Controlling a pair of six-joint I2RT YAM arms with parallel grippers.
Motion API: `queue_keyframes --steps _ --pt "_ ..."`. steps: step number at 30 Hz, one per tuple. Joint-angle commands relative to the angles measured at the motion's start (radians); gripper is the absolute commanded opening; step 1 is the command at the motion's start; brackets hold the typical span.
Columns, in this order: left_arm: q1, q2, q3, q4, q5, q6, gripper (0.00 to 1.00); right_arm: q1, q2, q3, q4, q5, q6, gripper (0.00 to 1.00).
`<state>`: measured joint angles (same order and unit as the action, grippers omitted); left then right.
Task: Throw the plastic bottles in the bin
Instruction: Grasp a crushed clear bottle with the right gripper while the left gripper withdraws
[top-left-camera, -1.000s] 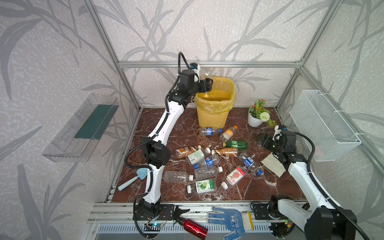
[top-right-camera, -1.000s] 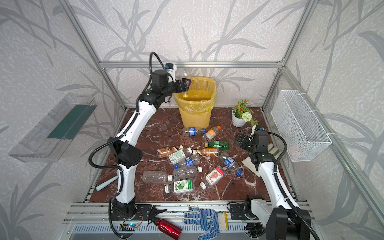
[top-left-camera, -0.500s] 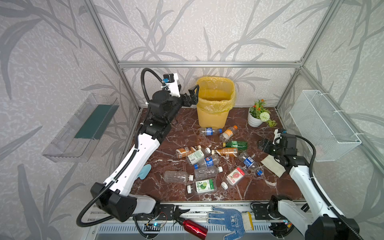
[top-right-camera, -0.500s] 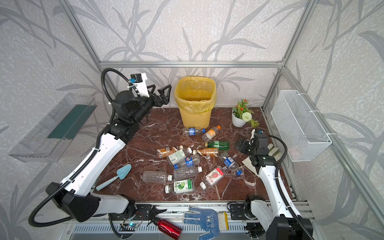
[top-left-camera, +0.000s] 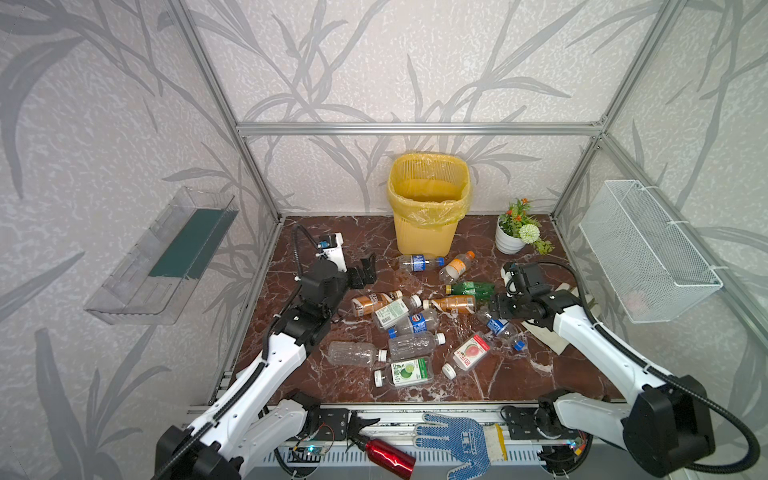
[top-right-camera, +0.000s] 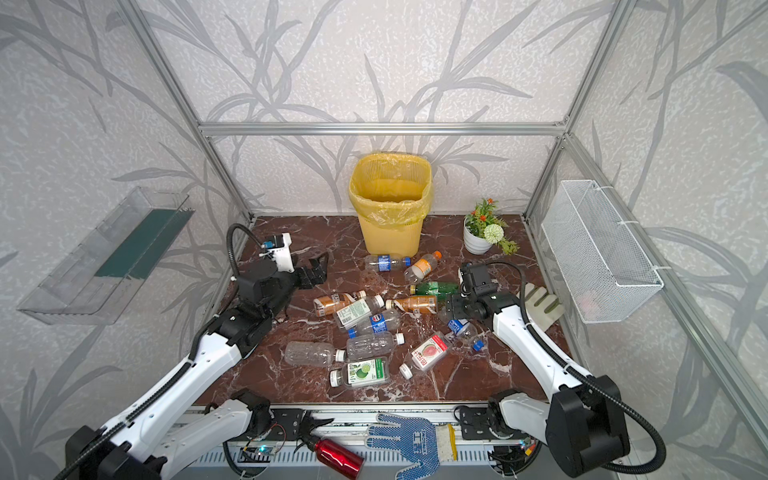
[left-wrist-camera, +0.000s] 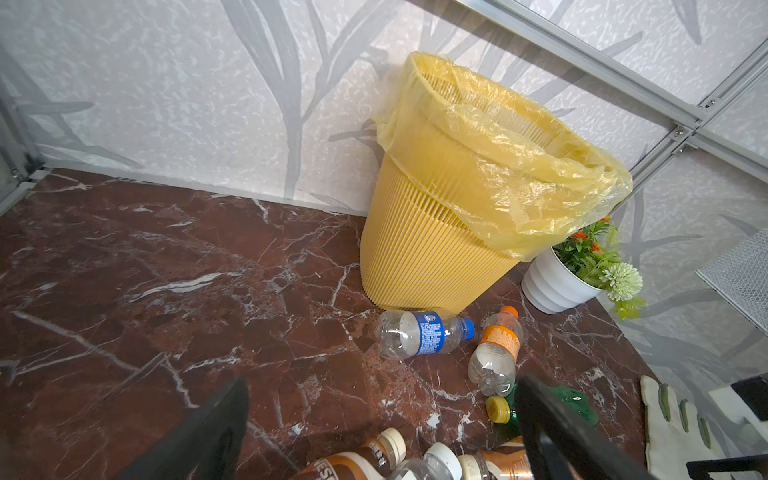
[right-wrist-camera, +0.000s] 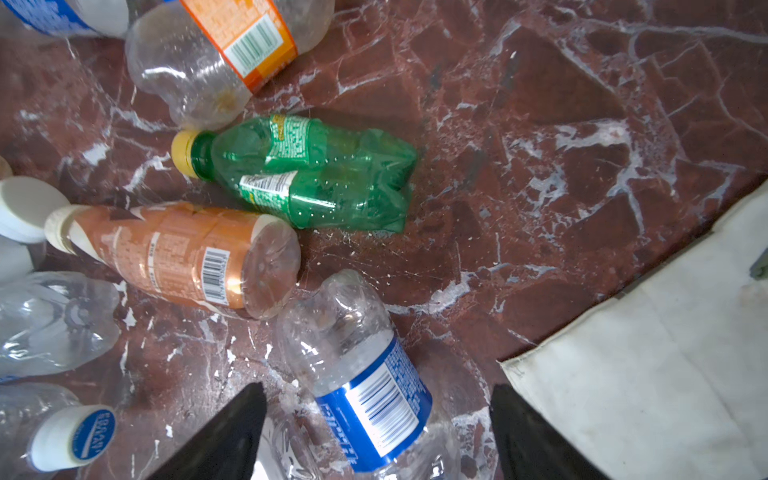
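**Left tool free near the bin, right tool astride a bottle**

The bin (top-left-camera: 424, 232) stood upright at the back of the counter (top-left-camera: 316, 382), its yellow bag folded over the rim. The plastic bottles (top-left-camera: 411, 345) lay on their sides across the middle of the counter, more than ten of them, none lifted by either tool. Two lay just in front of the bin: a blue-label bottle (left-wrist-camera: 419, 334) and, beside it, an orange-label bottle (left-wrist-camera: 496, 353).

The left tool (top-left-camera: 365, 268) was spread wide and empty, held over bare counter to the left of the bin. The right tool (right-wrist-camera: 374, 390) was released as well, low at the right edge of the heap. Its jaws stood on either side of a clear bottle (right-wrist-camera: 361, 374) with a blue band, with a gap showing on both sides. Just past that lay a crushed green bottle (right-wrist-camera: 316, 174) with a yellow cap and a brown bottle (right-wrist-camera: 178, 253) close beside it. A potted plant (top-left-camera: 509, 241) stood to the right of the bin
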<state>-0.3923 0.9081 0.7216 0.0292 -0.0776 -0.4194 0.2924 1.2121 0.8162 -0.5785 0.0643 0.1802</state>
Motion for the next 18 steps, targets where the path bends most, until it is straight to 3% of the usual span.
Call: queue_keyframes --steps 1,7,18 --pt "0.004 -0.081 -0.059 -0.036 -0.061 -0.045 0.99 0.014 0.040 0.035 -0.070 0.038 -0.077 0.83" --pt "0.005 -0.208 -0.137 -0.145 -0.117 -0.095 0.99 0.018 0.105 0.047 -0.070 0.019 -0.100 0.75" --pt "0.004 -0.364 -0.208 -0.333 -0.170 -0.216 0.99 0.054 0.246 0.093 -0.130 0.025 -0.080 0.79"
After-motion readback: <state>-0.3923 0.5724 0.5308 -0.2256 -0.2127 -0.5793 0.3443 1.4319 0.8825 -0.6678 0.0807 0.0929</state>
